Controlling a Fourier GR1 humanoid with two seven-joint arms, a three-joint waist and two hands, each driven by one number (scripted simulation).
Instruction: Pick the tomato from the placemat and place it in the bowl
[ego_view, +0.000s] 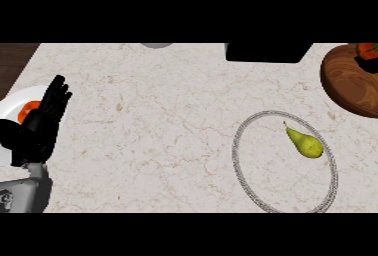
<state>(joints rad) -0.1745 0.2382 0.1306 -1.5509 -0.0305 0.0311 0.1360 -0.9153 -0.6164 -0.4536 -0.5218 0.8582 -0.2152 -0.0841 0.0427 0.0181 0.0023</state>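
Note:
The tomato (367, 48), red-orange with a green top, lies inside the brown wooden bowl (348, 85) at the far right edge. Only a small black part of my right hand (367, 63) shows, just below the tomato over the bowl. The round grey-rimmed placemat (238, 145) lies at the right of the counter with a yellow-green pear (306, 144) on it. My left hand (40, 125) rests open at the left edge, fingers up, holding nothing.
A white plate (13, 102) with an orange fruit (29, 110) sits behind my left hand. A black object (267, 52) and a grey round thing (156, 45) stand at the counter's far edge. Dark wood shows at the top left corner.

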